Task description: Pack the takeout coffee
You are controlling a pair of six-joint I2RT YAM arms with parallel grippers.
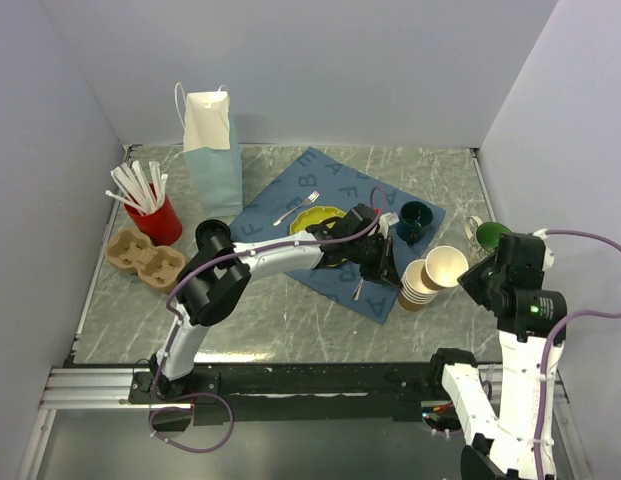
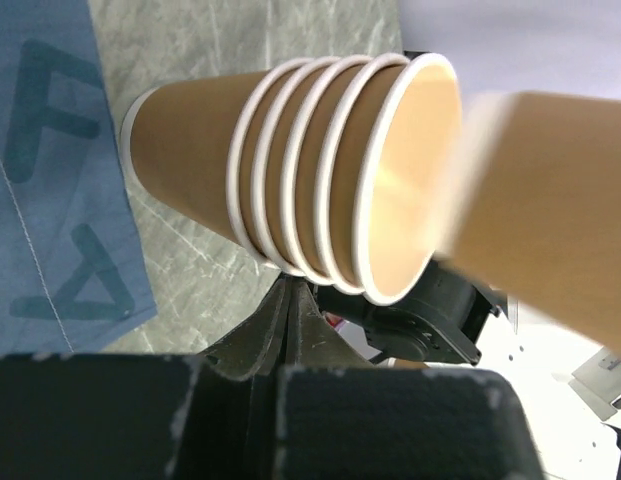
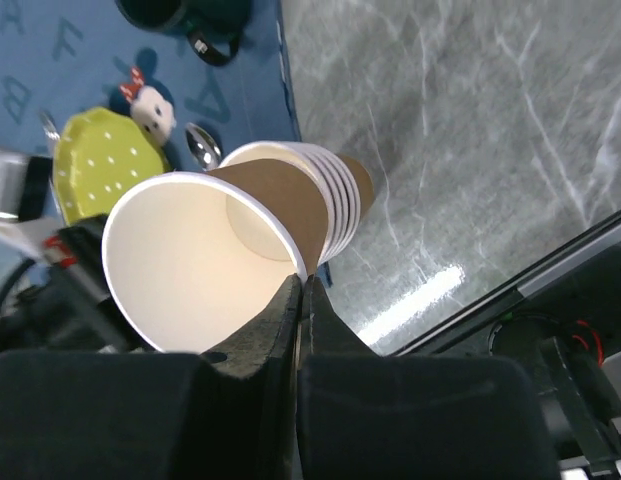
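At the right of the left wrist view, a tan cup point(image 2: 550, 220) is blurred and cut off by the picture's edge. The right wrist view's top edge cuts the dark green mug point(image 3: 185, 15). From above, the left arm point(image 1: 280, 258) hides part of the yellow plate point(image 1: 312, 218).

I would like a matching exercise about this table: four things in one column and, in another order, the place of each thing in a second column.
Things
1. paper bag
2. white straws
3. yellow plate
4. cardboard cup carrier

Places
A. on the blue cloth
B. standing in the red cup
C. on the bare table, far left, nearer the arms than the red cup
D. upright at the back, just left of the cloth

Pairs: 1-D, 2-B, 3-A, 4-C
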